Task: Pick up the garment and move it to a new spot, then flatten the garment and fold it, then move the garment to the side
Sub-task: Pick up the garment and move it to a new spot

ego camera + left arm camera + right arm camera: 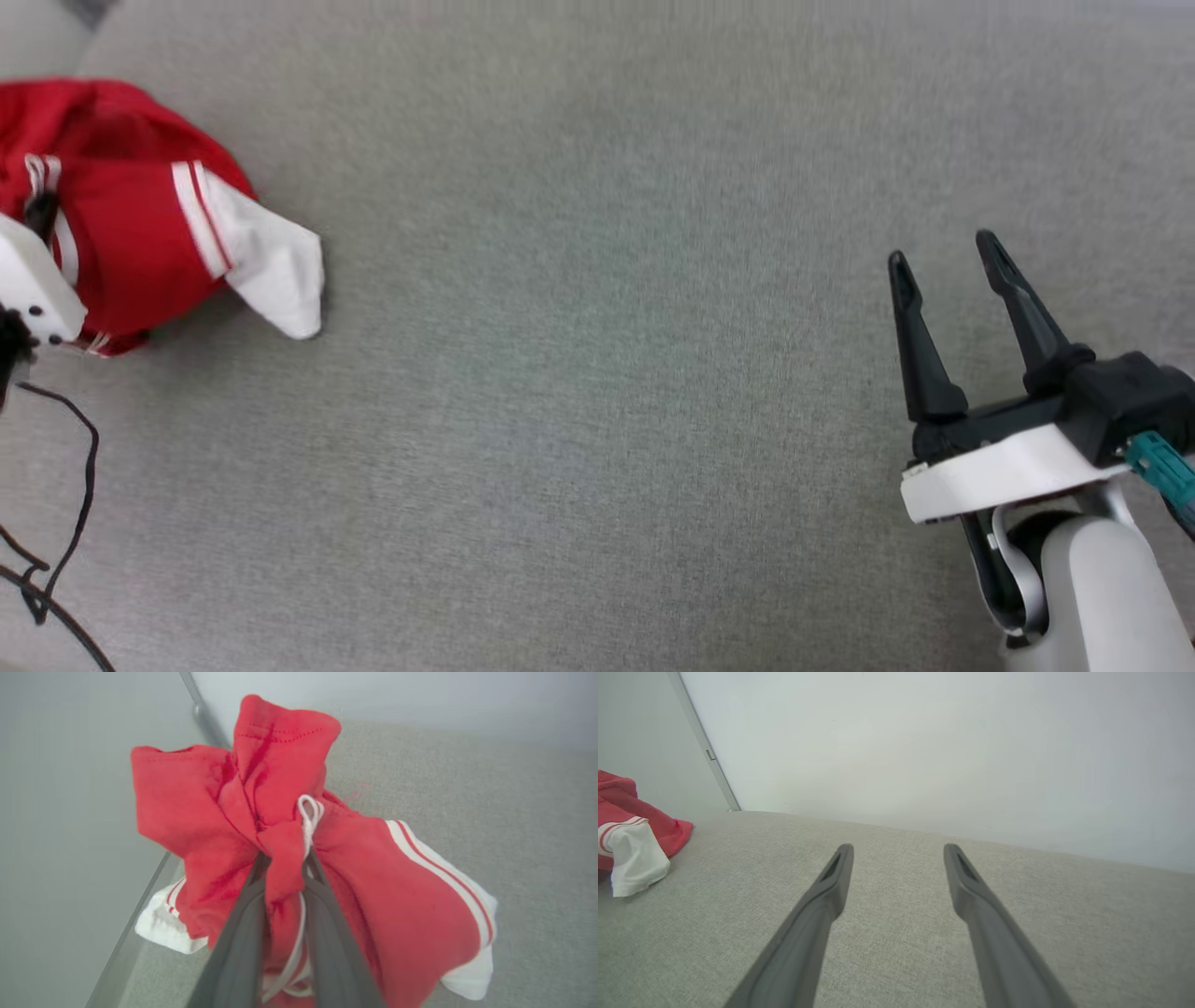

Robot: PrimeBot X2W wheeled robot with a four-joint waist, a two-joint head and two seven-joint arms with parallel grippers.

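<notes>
**1. Location.** The garment (131, 215) sits bunched at 10 o'clock in the head view, at the left edge of the grey upholstered surface (597, 373). One white sleeve (271, 271) trails from the bundle toward 4 o'clock.

**2. Left gripper (285, 858).** My fingers are drawn nearly together on a gathered ridge of red fabric near the top of the bundle. A loop of white trim (308, 812) is caught between them. I cannot tell whether the bulk is clear of the surface.

**3. Right gripper (943, 250).** It hovers at 4 o'clock with its jaws wide apart, holding nothing, well apart from the garment.

**4. Handling (judgement).**
- I judge the garment to be a light, soft, fully limp knit, and not fragile.
- It will keep no shape and will drape and swing from any single hold.
- Layers may slide out of a pinch.
- A bunch grip like this one suits carrying only.
- For flattening, I should take the shoulder seams or hem corners, one per gripper, where doubled stitching gives the fingers more bite.
- I should avoid pinching through several layers, which would lock in wrinkles.
</notes>
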